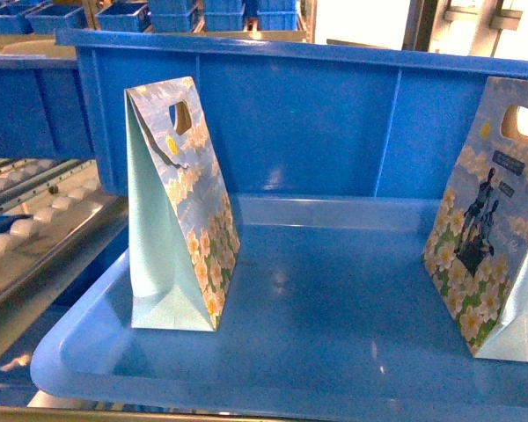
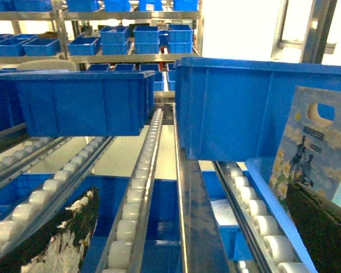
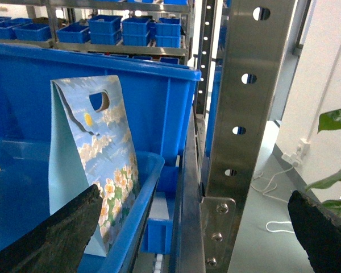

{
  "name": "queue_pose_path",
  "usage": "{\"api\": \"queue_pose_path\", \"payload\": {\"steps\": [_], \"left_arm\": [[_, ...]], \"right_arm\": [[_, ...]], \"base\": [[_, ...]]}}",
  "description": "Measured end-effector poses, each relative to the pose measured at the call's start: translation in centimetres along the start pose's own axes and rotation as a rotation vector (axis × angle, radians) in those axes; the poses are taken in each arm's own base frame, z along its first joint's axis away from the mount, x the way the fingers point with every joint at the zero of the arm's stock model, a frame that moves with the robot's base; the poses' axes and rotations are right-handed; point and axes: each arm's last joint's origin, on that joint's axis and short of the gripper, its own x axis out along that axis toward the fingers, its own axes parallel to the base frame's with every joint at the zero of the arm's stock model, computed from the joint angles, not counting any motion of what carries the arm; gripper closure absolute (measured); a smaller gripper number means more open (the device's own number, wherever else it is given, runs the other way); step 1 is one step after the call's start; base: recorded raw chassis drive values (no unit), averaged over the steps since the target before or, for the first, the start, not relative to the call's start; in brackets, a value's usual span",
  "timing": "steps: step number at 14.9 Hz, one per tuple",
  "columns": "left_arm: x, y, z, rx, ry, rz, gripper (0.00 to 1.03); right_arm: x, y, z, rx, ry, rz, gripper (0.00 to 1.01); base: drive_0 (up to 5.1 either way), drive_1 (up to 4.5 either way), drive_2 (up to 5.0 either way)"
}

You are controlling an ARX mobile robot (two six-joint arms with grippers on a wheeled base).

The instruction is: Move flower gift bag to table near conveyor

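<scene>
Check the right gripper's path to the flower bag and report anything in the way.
The right gripper is open. The bag stands left of its centre line, inside the tray. The tray's side wall and the steel upright lie ahead between the fingers. Nothing covers the bag itself.

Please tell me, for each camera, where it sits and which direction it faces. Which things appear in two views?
Head: on the robot, facing a blue tray holding two flower gift bags.
Left wrist: looks along the roller tracks; dark fingertips show.
Right wrist: faces the right bag and steel upright; fingertips show.
Shared: right bag, head and right wrist views.
</scene>
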Motion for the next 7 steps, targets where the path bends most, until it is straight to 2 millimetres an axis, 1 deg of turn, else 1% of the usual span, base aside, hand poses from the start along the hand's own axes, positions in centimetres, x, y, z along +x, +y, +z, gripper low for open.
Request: {"api": "queue_pose_path", "payload": {"steps": [2, 3, 4, 5, 7], "left_arm": [[0.9, -1.0, 0.1, -0.001, 0.022, -0.043, 0.05], [1.4, -1.3, 0.7, -0.002, 0.02, -0.056, 0.05], [2.0, -1.7, 1.8, -0.007, 0.003, -0.07, 0.05], [3.0, -2.1, 3.4, -0.02, -0.018, -0.084, 0.05], [4.5, -2.5, 5.2, -0.032, -0.004, -0.093, 0.05]], "right_arm": [[0.6, 0.0, 0.2, 0.004, 0.0, -0.014, 0.03], [0.9, 0.2, 0.4, 0.006, 0.008, -0.005, 0.03], [1.3, 0.4, 1.2, 0.008, 0.002, 0.01, 0.03], [2.0, 0.9, 2.8, 0.01, -0.006, 0.038, 0.03], [2.9, 1.3, 4.5, 0.008, 0.003, 0.053, 0.03]], "base": [[0.0, 0.0, 0.0], [0.0, 0.0, 0.0], [0.0, 0.0, 0.0], [0.0, 0.0, 0.0], [0.0, 0.0, 0.0]]}}
